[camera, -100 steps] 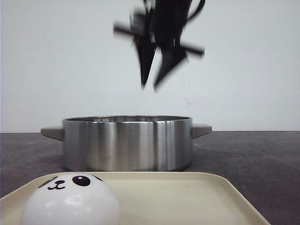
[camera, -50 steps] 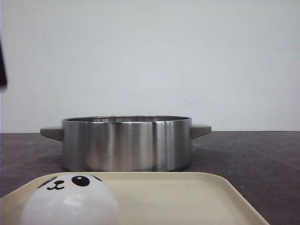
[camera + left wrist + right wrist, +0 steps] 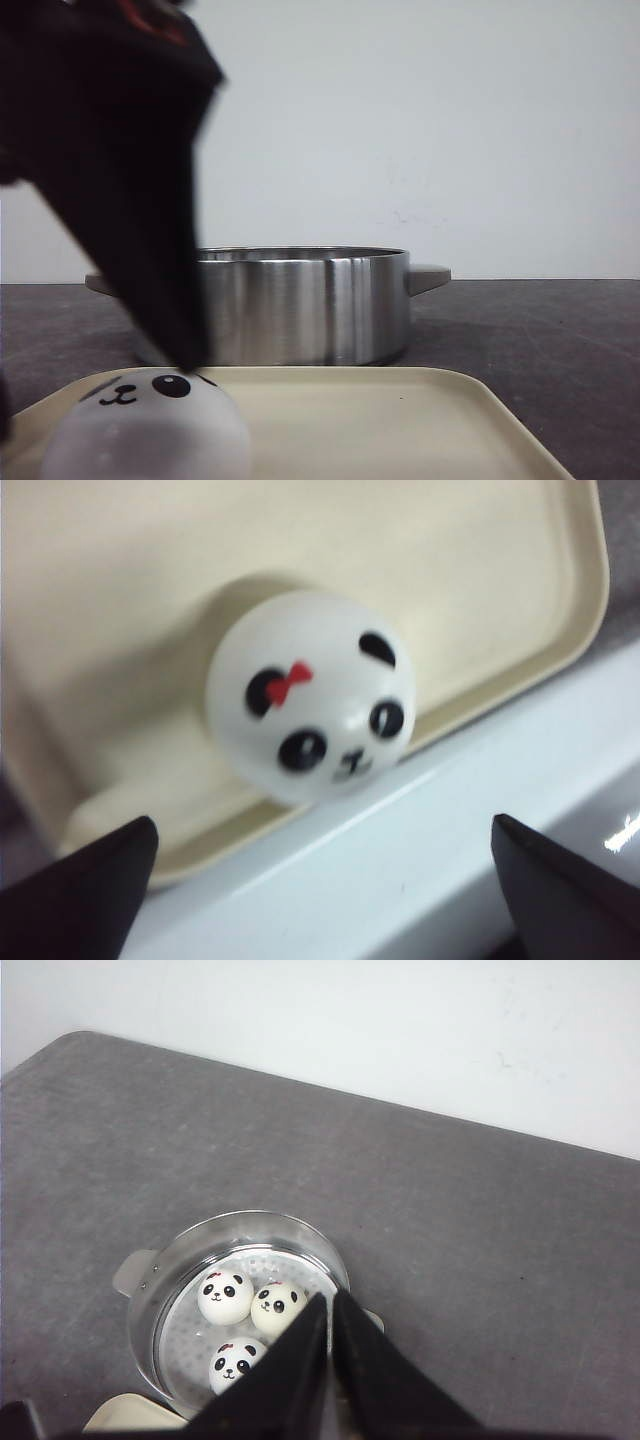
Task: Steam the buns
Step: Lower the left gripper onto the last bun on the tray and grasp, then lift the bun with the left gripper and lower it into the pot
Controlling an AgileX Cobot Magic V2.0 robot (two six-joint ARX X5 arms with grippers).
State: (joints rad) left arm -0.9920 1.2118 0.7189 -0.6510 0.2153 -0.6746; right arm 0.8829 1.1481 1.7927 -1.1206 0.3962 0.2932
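Observation:
One white panda bun (image 3: 312, 708) with a red bow lies on the cream tray (image 3: 480, 600). My left gripper (image 3: 322, 825) is open, its fingers spread wide on the near side of this bun and not touching it. In the front view one dark finger (image 3: 170, 300) reaches down to the top of the bun (image 3: 150, 430), blurred. Three buns (image 3: 225, 1296) (image 3: 278, 1307) (image 3: 234, 1362) sit inside the steel pot (image 3: 160, 1290) on its perforated insert. My right gripper (image 3: 329, 1305) is shut and empty, high above the pot.
The pot (image 3: 310, 305) stands just behind the tray (image 3: 380, 420) on a dark grey table (image 3: 480, 1240). A white ledge (image 3: 420, 880) runs along the tray's near edge. A white wall closes the back.
A gripper that hung open above the pot left the front view. My left gripper has since come down at the left over the bun on the tray. Pot, tray and bun have not moved.

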